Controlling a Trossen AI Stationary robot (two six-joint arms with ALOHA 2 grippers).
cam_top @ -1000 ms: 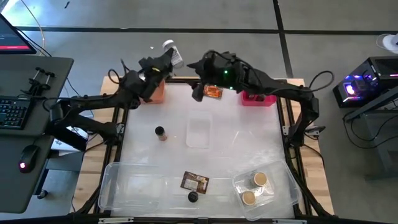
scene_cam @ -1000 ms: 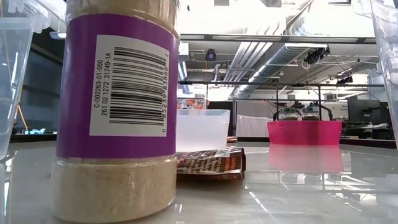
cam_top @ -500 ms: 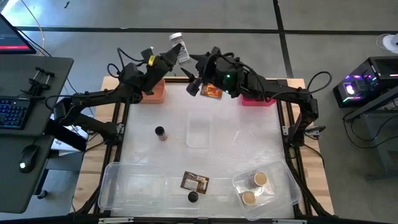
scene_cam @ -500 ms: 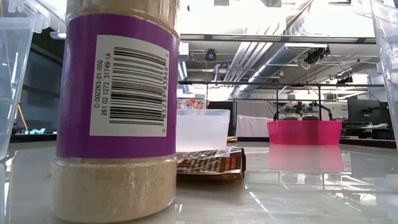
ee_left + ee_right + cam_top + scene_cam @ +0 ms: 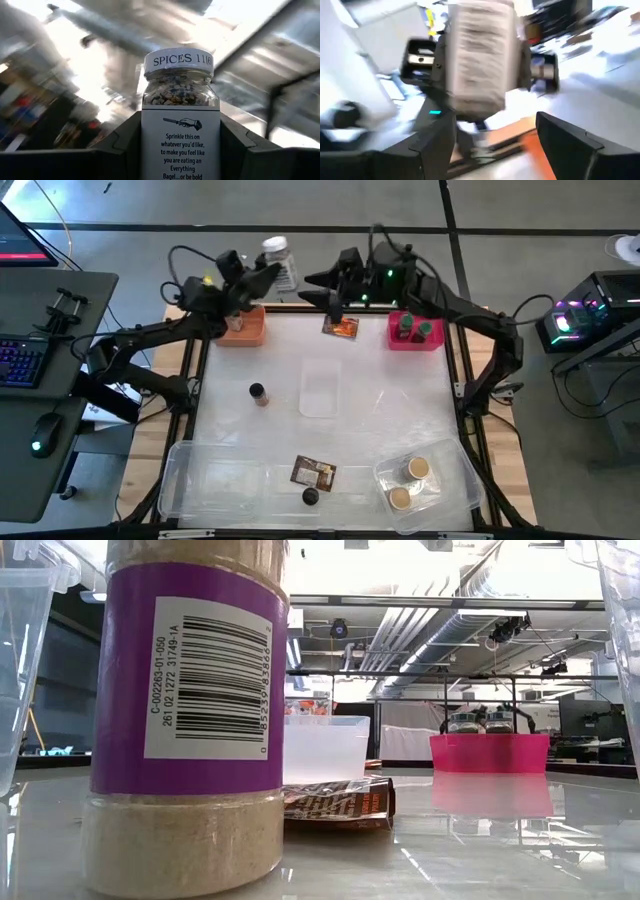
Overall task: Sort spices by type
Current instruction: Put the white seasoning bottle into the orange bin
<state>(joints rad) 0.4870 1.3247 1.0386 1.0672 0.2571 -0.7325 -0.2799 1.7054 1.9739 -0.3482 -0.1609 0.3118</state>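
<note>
1. Left gripper (image 5: pixel 268 273): raised at the table's (image 5: pixel 380 405) far edge, above and just right of the orange bin (image 5: pixel 243 327); clenched on a white-lidded jar (image 5: pixel 277 262). In its wrist view the jar (image 5: pixel 180 115) stands upright between both fingers (image 5: pixel 125 145).
2. Black-lidded jar (image 5: pixel 258 393): on the table, nearer than the orange bin, left of the small clear tray (image 5: pixel 319 392).
3. Packet (image 5: pixel 313 472) and a dark jar (image 5: pixel 310 496): between the left and right clear trays at the table's near edge.
4. Right gripper (image 5: pixel 318 283): raised at the far edge, left of the pink bin (image 5: pixel 416 332), facing the held jar; fingers apart, grasping nothing.
5. Orange packet (image 5: pixel 341 327): on the table, just left of the pink bin.
6. Two green-lidded jars (image 5: pixel 414 326): inside the pink bin.
7. Two tan-lidded jars (image 5: pixel 408 482): in the near right clear tray (image 5: pixel 455 480).
</note>
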